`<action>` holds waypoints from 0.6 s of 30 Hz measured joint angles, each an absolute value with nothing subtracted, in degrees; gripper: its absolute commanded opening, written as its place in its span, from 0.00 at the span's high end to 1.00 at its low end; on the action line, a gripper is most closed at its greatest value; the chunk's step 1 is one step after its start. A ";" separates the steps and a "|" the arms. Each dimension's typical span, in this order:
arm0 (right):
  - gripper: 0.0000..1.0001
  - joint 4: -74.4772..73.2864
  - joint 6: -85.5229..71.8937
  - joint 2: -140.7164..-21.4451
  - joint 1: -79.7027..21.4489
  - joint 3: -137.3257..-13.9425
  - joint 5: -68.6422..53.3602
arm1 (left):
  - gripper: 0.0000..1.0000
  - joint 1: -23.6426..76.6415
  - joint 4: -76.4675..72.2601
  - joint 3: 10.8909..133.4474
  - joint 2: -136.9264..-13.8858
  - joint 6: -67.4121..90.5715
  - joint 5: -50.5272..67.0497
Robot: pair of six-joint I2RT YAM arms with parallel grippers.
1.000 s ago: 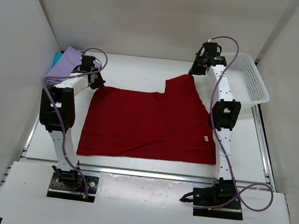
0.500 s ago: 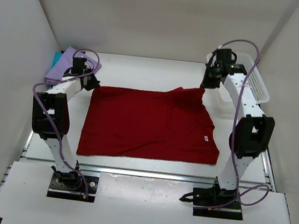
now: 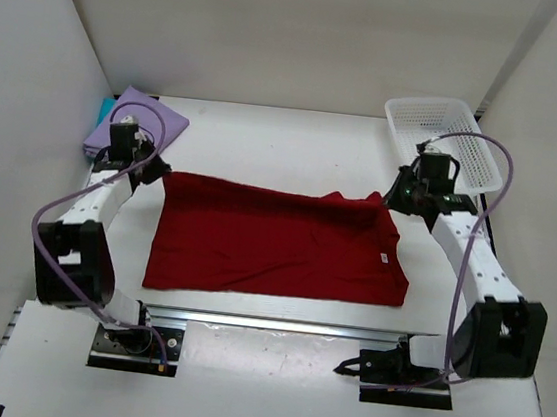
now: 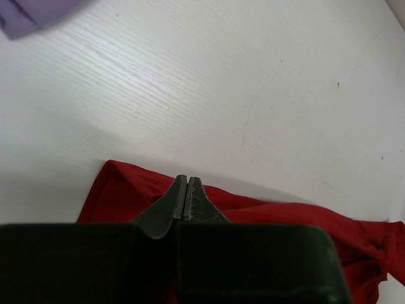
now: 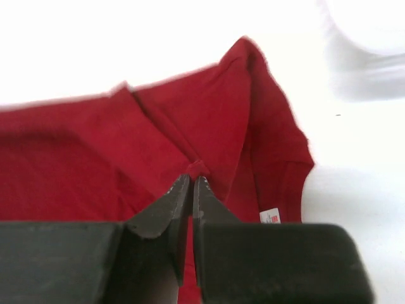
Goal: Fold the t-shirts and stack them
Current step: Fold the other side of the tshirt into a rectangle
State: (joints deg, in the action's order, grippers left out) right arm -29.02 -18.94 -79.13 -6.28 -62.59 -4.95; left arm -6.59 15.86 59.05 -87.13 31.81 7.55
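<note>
**Top external view.** The deep red t-shirt (image 3: pixel 274 243) lies spread on the surface (image 3: pixel 265 147). Its far edge is raised into a low ridge. The left pincer (image 3: pixel 152 169) sits at the shirt's far left corner and the right pincer (image 3: pixel 393 196) at its far right corner. The lavender t-shirt (image 3: pixel 143 118) lies folded beyond the red shirt's far left corner, with the teal t-shirt (image 3: pixel 104 108) showing as a sliver under it. The white mesh basket (image 3: pixel 433 102) stands beyond the red shirt's far right corner.

**Left wrist view.** The left pincer (image 4: pixel 185 180) has its jaws together. The tips appear to nip the red shirt (image 4: pixel 266 212) at its raised edge. A corner of the lavender t-shirt (image 4: pixel 31 12) shows well beyond that edge, across bare surface (image 4: pixel 221 82).

**Right wrist view.** The right pincer (image 5: pixel 192 180) is clamped on a small tuft of the red shirt (image 5: pixel 76 164). A white label (image 5: pixel 271 216) shows on the shirt just right of the tips.

**Step in hand (judged).** This looks like a lengthwise fold, far edge to near hem.
- Carry both corners at equal height and pace.
- Keep the span between them lightly taut, so that no slack bunches in the middle.
- Lay the held edge square on the near hem.
- Open the jaws only once the cloth rests flat. The thin pinches could slip if the cloth is tugged.
</note>
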 measured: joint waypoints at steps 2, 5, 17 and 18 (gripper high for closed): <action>1.00 -27.24 -19.51 -74.89 -5.69 -60.05 -4.95 | 1.00 -7.38 15.79 56.71 -83.66 31.75 7.79; 1.00 -24.82 -20.32 -68.12 -4.73 -54.89 -5.10 | 1.00 -8.08 16.45 52.80 -78.54 31.46 8.01; 1.00 -23.55 -25.91 -53.04 -7.53 -34.79 -5.21 | 0.99 -9.15 18.50 40.88 -74.37 29.50 7.94; 1.00 -23.20 -26.68 -51.44 -7.77 -33.36 -5.39 | 0.94 -9.15 19.11 40.62 -74.48 29.43 7.92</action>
